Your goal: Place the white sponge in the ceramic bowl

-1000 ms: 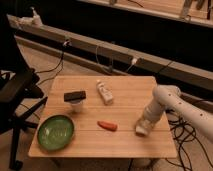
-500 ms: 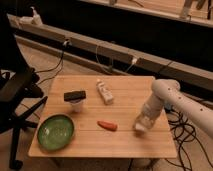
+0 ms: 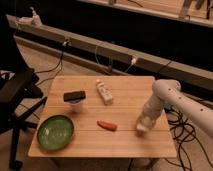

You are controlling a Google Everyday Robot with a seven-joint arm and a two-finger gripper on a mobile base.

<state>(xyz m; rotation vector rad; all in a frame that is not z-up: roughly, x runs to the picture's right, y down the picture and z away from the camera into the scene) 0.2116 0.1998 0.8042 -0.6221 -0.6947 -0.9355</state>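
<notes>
My gripper (image 3: 143, 124) points down at the table's right side, to the right of the orange carrot (image 3: 106, 125). A small off-white block at its tip, low over the wood, looks like the white sponge (image 3: 140, 129). I cannot make out where it ends and the gripper begins. The ceramic bowl (image 3: 55, 132) is green, wide and shallow. It sits empty at the table's front left corner, far from the gripper.
A white cup with a black slab on top (image 3: 74, 97) stands left of centre. A white bottle-shaped object (image 3: 104, 92) lies at the middle back. The wooden table (image 3: 125, 145) has a black chair (image 3: 20, 90) to its left and cables on the floor to its right.
The arm's elbow has risen a little. The gripper stays at almost the same spot on the table's right side. Nothing else has moved.
</notes>
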